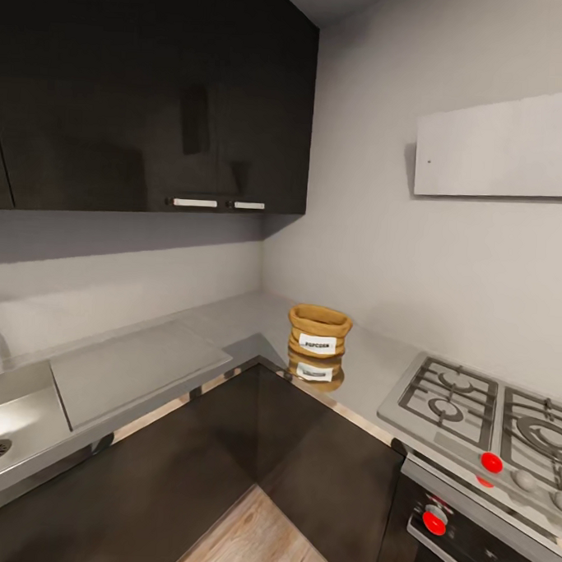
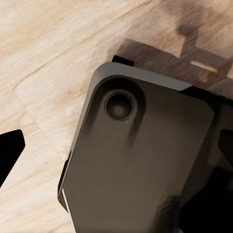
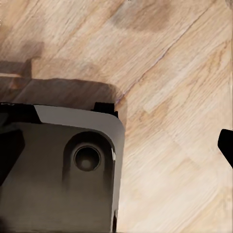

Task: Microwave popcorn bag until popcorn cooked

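You're facing a home kitchen corner: dark glossy cabinets (image 1: 151, 93), grey countertop (image 1: 229, 319), sink (image 1: 9, 431) at its left end, gas hob (image 1: 488, 424) right.

Popcorn bag (image 1: 319, 332) sits on the countertop (image 1: 229, 319) in the corner, sink (image 1: 10, 423) far left, gas hob (image 1: 480, 415) right. Below both wrists: robot base (image 2: 141, 160) on floor (image 3: 184, 97).
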Tool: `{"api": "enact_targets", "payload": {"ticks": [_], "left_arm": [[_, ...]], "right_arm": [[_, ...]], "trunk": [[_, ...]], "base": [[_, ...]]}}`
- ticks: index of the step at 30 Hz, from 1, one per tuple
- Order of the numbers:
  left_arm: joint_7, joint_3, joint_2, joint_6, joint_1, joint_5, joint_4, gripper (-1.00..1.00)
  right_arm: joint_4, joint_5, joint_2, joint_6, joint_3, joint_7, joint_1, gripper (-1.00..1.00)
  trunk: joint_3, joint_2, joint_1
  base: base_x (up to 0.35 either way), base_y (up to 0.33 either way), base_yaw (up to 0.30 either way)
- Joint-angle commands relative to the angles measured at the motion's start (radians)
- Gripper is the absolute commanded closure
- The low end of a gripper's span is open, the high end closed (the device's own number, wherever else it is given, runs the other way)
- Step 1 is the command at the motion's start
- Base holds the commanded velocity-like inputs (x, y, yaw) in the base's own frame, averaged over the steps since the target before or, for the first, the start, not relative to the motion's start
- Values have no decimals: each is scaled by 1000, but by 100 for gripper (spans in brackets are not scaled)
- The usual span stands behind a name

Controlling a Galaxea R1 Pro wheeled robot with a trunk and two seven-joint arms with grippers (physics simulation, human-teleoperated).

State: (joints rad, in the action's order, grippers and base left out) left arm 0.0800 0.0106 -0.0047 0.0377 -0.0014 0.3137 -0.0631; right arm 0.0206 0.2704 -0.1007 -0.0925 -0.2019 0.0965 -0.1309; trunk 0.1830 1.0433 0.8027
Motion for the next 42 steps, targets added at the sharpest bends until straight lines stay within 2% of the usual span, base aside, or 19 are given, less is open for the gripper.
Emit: {"api": "enact_targets", "payload": {"ticks": [1, 3, 5, 6, 7, 8, 11, 12, 14, 15, 17, 19, 21, 23, 26, 29, 32, 38, 42], "left_arm": [[3, 0, -1, 2, 0, 4, 0, -100], [3, 0, -1, 2, 0, 4, 0, -100], [3, 0, -1, 2, 0, 4, 0, -100], [3, 0, -1, 2, 0, 4, -1, -100], [3, 0, -1, 2, 0, 4, -1, -100], [3, 0, -1, 2, 0, 4, -1, -100], [2, 0, -1, 2, 0, 3, -1, -100], [3, 0, -1, 2, 0, 2, -1, -100], [3, 0, -1, 2, 0, 2, -1, -100], [3, 0, -1, 2, 0, 2, -1, -100], [3, 0, -1, 2, 0, 2, -1, -100], [3, 0, -1, 2, 0, 2, -1, -100], [2, -1, -1, 2, 0, 2, -1, -100], [2, -1, -1, 2, 0, 2, -1, -100], [2, -1, -1, 2, 0, 2, -1, -100], [2, -1, -1, 2, 0, 2, -1, -100], [1, -1, -1, 2, 0, 2, -1, -100], [1, -1, -1, 2, 0, 2, -1, -100], [1, -1, -1, 2, 0, 2, -1, -100]], "right_arm": [[-7, 25, 1, -4, 16, 3, -1, -100], [-100, 50, 7, 25, 55, 5, -1, -100], [-260, 56, 30, 178, 67, 10, -1, -100], [-387, 56, 50, 297, 70, 14, -1, -100], [-472, 56, 63, 369, 72, 18, -1, -100], [-522, 58, 72, 408, 76, 22, -1, -100], [-685, 85, 117, 544, 165, 33, -1, -100], [-762, 88, 130, 613, 213, 35, -2, -100], [-944, 87, 154, 752, 277, 58, -1, -100], [-993, 87, 164, 785, 286, 69, -1, -100], [-1142, 89, 185, 898, 301, 105, -2, -100], [-1301, 87, 195, 1005, 315, 134, 0, -100], [-1394, 86, 200, 1095, 343, 156, 1, -100], [-1436, 85, 215, 1140, 363, 171, -23, -100], [-1454, 87, 275, 1140, 372, 179, -121, -100], [-1457, 86, 275, 1140, 379, 181, -222, -100], [-1453, 84, 275, 1140, 386, 181, -357, -100], [-1432, 80, 275, 1140, 387, 180, -552, -100], [-1328, 82, 275, 1140, 381, 172, -707, -100]], "trunk": [[1, 1, 0], [1, 1, 0], [1, 1, 0], [1, 1, 0], [1, 1, 0], [1, 1, 0], [1, 1, 0], [1, 1, 0], [1, 1, 0], [1, 1, 0], [1, 1, 0], [1, 1, 0], [1, 1, 0], [1, 1, 0], [1, 1, 0], [1, 1, 0], [1, 1, 0], [1, 1, 0], [1, 1, 0]], "base": [[0, 0, 0], [0, 0, 0], [0, 0, 0], [0, 0, 0], [0, 0, 0], [0, 0, 0], [0, 0, 0], [0, 0, 0], [0, 0, 0], [0, 0, 0], [0, 0, 0], [0, 0, 0], [0, 0, 0], [0, 0, 0], [0, 0, 0], [0, 0, 0], [0, 0, 0], [0, 0, 0], [0, 0, 0]]}}
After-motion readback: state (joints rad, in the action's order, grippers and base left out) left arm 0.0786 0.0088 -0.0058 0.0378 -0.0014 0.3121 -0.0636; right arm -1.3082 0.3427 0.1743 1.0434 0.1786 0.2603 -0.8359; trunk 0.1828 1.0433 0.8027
